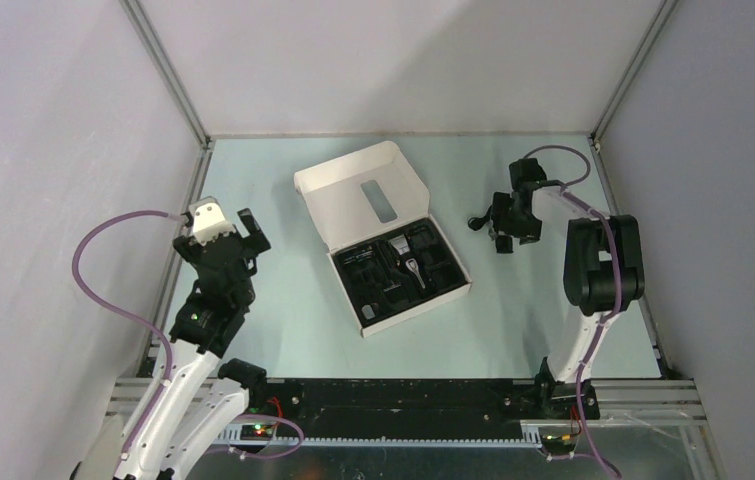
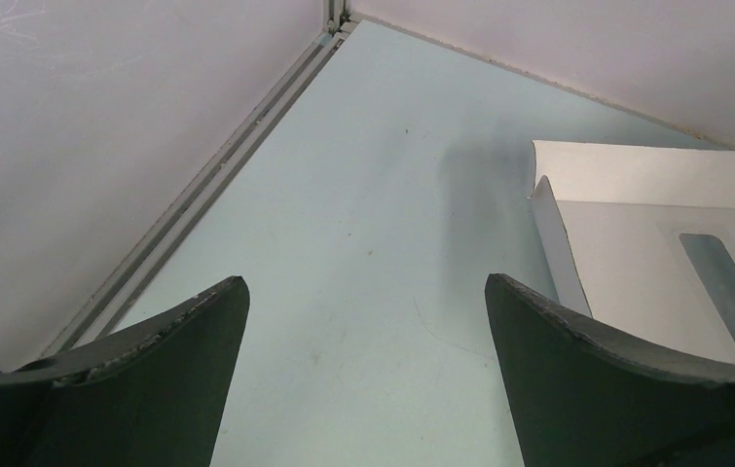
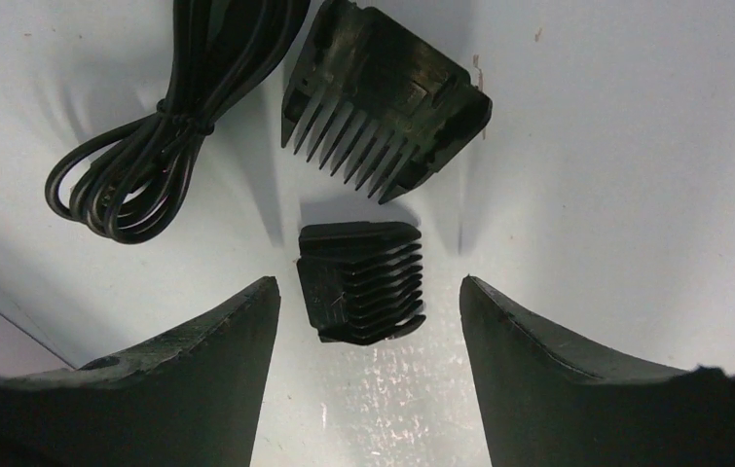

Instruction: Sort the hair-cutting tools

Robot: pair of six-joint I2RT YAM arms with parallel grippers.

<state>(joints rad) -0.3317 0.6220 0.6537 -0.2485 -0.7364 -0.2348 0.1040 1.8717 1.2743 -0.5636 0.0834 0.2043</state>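
Right of box | right gripper released, straddling small comb guard on bench | left gripper released | step: likely pick-up; next: close squarely, lift

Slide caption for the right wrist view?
Open right end effector over a small black comb attachment on the table; a larger comb attachment and a coiled black cable lie beyond.

Black cable ran off the top edge of the right-wrist view. White box was cut by the right edge of the left-wrist view. Overhead, I couldn't tell apart the items in the black tray. The right pincer hid whatever lay beneath.
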